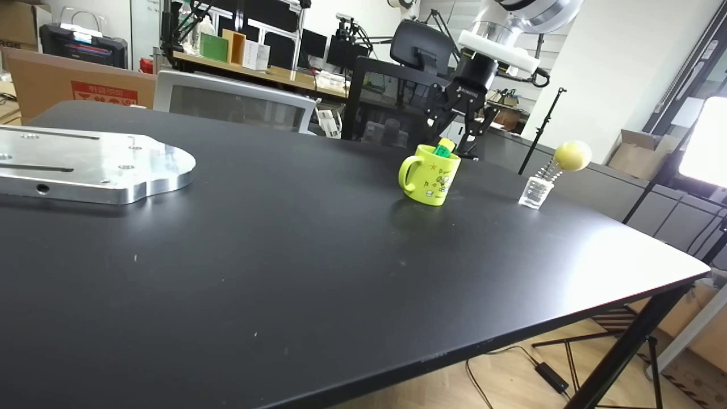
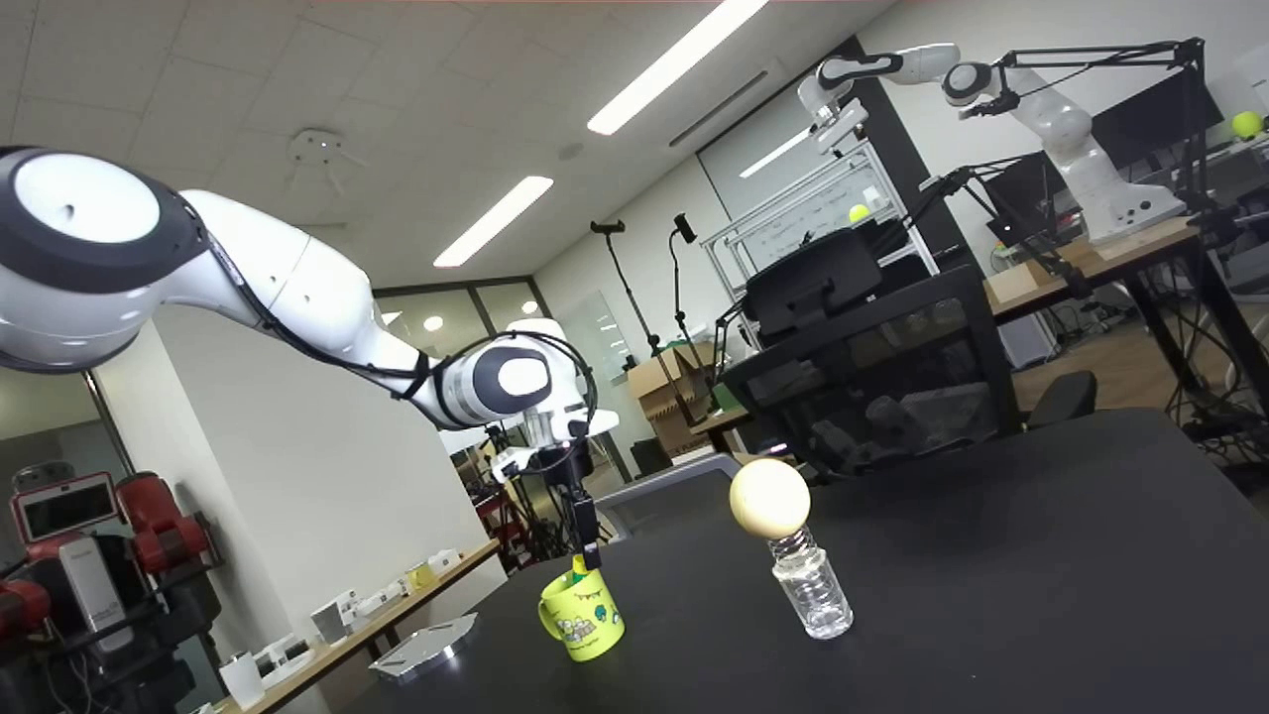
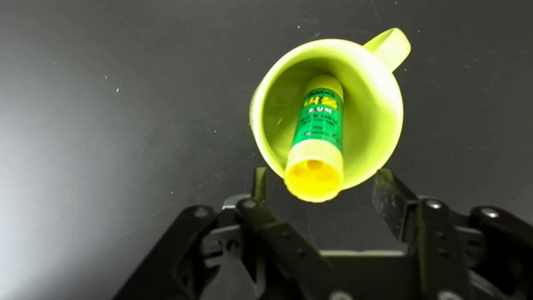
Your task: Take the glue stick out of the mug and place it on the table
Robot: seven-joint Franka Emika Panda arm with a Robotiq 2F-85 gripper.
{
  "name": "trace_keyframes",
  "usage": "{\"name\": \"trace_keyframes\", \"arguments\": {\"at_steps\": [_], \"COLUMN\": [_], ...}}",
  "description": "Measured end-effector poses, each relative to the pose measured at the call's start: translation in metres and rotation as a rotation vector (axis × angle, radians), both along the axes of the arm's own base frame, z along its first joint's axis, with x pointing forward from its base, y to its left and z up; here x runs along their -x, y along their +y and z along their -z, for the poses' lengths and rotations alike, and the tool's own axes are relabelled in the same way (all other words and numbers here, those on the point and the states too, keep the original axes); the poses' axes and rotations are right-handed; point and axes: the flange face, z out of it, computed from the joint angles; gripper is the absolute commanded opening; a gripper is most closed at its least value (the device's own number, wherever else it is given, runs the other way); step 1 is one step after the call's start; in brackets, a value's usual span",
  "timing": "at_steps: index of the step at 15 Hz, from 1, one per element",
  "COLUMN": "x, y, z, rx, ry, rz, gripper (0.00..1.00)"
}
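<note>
Wrist view, left to right: left finger could knock the mug if lowered, being right by the rim; leaning glue stick could twist if pinched off-center; right finger could clip the rim too. The claw spreads wide, holding nothing; glue stick's protruding end appears between fingers, nearer the left, body inside mug.

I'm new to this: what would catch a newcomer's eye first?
Probably the lime mug on the dark table, with a green-and-yellow glue stick leaning inside it. In an exterior view, a big white arm bends in from the left, its black hand open near the stick. A yellow ball atop a clear container also stands out, right of the mug in both exterior views.
</note>
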Motion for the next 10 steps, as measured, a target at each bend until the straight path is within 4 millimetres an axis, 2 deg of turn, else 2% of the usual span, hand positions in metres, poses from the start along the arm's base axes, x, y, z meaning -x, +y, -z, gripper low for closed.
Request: {"name": "trace_keyframes", "arguments": {"at_steps": [4,8,10], "x": [0.000,0.001,0.001], "y": [-0.001,-0.006,-0.012], "z": [0.000,-0.004,-0.014], "rx": [0.004,0.003,-0.011], "ry": [0.005,0.031,0.051], "rz": [0.026,0.057,0.072], "gripper": [0.11,0.09,0.09]}}
